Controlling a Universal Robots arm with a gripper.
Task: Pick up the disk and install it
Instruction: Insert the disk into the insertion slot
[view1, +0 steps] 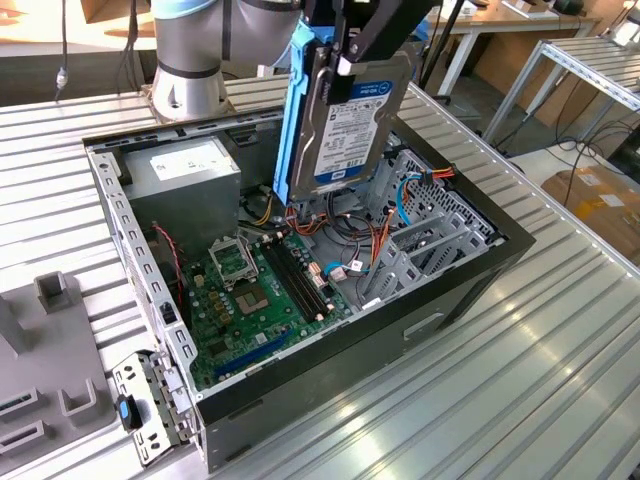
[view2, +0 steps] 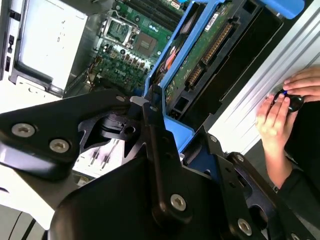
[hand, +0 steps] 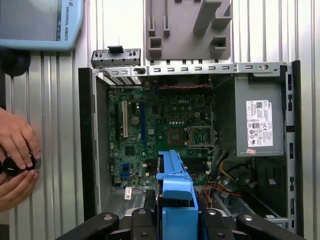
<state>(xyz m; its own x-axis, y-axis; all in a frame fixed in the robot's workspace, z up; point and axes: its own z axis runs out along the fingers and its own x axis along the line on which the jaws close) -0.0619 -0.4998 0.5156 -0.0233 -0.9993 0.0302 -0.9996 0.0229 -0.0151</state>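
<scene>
Disk (view1: 350, 120) hangs upright over the open case (view1: 330, 372) in the exterior view, pinched in my jaws. Second wrist view: its blue bracket (view2: 179, 134) points into the case. First wrist view: loose cables (hand: 227, 187) beneath could snag it and twist it askew.

disk (view1: 360, 120): bare silver metal casing, satin finish. Its label (view1: 350, 135) is white/blue paper, low gloss. The underside in the second wrist view is a green circuit board (view2: 200, 55).
Side bracket (view1: 295, 110): blue plastic, smooth, slight sheen.
gripper (view1: 345, 55): matt black, with bright metal screw heads (view2: 178, 202).
Table (view1: 500, 380): ribbed aluminium, brushed, soft reflections.
PC case (view1: 440, 290): matt black outside, bare grey punched sheet metal inside.
Power supply (view1: 190, 185): dull grey metal box with a white paper sticker.
Motherboard (view1: 250, 300): green board, glossy.
Fixture block (view1: 50, 370): grey plastic, matt.
Arm base (view1: 190, 60): smooth silver metal.
Cardboard box (view1: 600, 200): brown, matt.
</scene>
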